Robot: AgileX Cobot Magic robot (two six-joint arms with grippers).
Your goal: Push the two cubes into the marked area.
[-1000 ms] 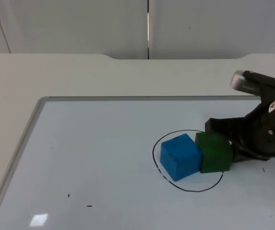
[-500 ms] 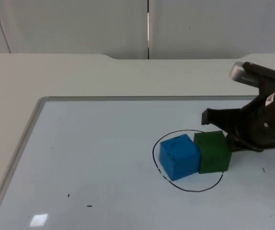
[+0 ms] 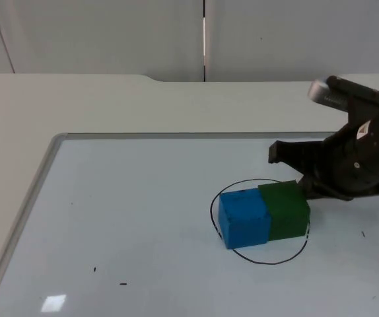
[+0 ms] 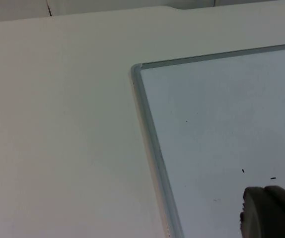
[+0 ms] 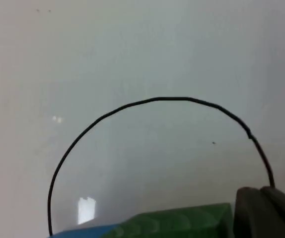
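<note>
- The right gripper [image 3: 294,173] is sliding leftward and away from the camera, now behind the green cube [image 3: 284,210].
- The green cube and blue cube [image 3: 244,218] are shifting left and squaring up inside the drawn circle [image 3: 212,206].

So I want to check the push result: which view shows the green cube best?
The top view: the green cube sits whole inside the marked circle, touching the blue cube. The right wrist view catches just its upper edge; the left wrist view faces the whiteboard's frame.

A pale cream surface [image 3: 110,105] runs back to a grey panelled partition wall [image 3: 97,33] — one bright vertical seam [image 3: 204,39].
</note>
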